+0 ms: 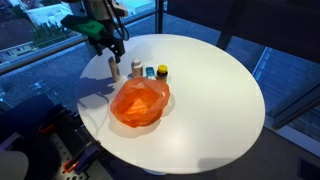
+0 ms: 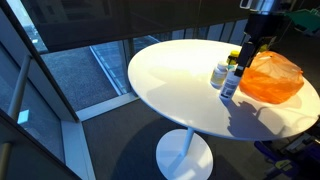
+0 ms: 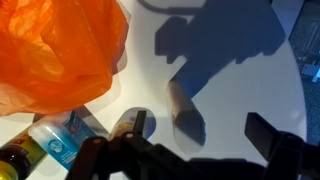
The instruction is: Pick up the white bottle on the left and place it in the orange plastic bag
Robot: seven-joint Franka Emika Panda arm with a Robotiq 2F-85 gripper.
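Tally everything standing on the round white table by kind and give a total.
Bottles: 4 (white plastic bottle, small pale bottle, blue-labelled bottle, yellow-capped dark bottle)
Bags: 1 (orange plastic bag)
Total: 5
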